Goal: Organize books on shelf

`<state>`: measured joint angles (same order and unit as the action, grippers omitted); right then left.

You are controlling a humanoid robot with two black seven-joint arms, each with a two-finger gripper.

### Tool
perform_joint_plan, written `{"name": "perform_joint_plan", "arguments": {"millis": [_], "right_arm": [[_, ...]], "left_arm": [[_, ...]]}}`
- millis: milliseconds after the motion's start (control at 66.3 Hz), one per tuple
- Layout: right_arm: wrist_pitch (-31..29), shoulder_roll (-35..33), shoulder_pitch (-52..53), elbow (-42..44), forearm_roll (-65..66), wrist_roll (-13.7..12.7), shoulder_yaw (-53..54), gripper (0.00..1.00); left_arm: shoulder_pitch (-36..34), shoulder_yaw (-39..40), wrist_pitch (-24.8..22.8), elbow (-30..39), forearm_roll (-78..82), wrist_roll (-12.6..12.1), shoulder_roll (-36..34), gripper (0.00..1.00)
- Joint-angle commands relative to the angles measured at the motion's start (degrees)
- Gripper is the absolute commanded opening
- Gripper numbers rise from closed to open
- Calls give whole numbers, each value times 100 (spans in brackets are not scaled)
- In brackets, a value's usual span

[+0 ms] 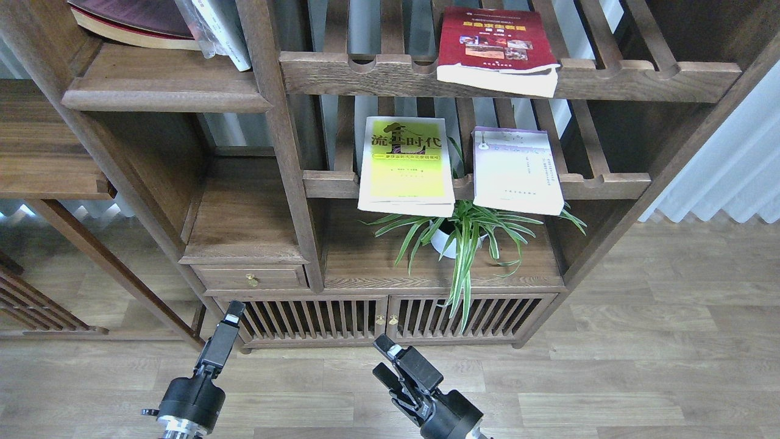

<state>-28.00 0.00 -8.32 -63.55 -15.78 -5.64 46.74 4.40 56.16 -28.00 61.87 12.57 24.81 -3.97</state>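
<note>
Three books lie flat on the slatted racks. The dark red book [496,46] rests on the upper rack. On the lower rack lie the yellow-green book [405,164] and, to its right, the white book with a lavender band [517,172]. The shelf [164,85], a solid brown board, is at the upper left. My left gripper [231,314] hangs low in front of the cabinet, seen edge-on, so its fingers cannot be told apart. At bottom centre my right gripper [382,358] stands open and empty. Both are far below the books.
A large maroon book [131,24] and a plastic-wrapped white book [219,27] lie on the solid shelf. A potted spider plant [460,235] stands under the lower rack. A small drawer [250,277] and slatted cabinet doors [384,317] sit below, with wooden floor [640,366] in front.
</note>
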Motion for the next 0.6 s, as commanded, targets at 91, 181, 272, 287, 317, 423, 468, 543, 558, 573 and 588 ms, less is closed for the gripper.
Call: {"name": "perform_joint_plan", "arguments": {"millis": [91,181,272,287,317,423,468,543,558,573,588], "right_arm": [[0,0,49,150,-4,19,46,99],[0,0,67,246,-4,19,90,99],[0,0,58,273,-4,19,213,99],[0,0,58,273,-4,19,222,99],[0,0,49,282,-4,19,239,99],[0,0,41,282,-4,19,239,99],[0,0,49,282,-4,19,239,99],[0,0,58,282,-4,10,231,99],[0,0,58,282,-4,10,231,99],[0,0,67,282,-4,10,231,99],[0,0,67,282,-4,1,231,99]], "left_arm": [[-27,35,0,71,0,-12,239,100],[17,26,0,18,0,-3,239,100],[8,9,0,-8,-17,32,248,100],[8,0,0,-8,-17,32,248,100],[-27,-26,0,-8,-26,24,248,100],[-176,-35,0,1,-26,-3,239,100],[-247,-44,0,-8,-35,6,222,100],[-291,-44,0,-17,-52,-3,213,100],[-300,-44,0,-17,-52,-3,213,100],[-308,-53,0,-17,-52,-3,213,100],[-326,-53,0,-17,-52,-3,213,100]]}}
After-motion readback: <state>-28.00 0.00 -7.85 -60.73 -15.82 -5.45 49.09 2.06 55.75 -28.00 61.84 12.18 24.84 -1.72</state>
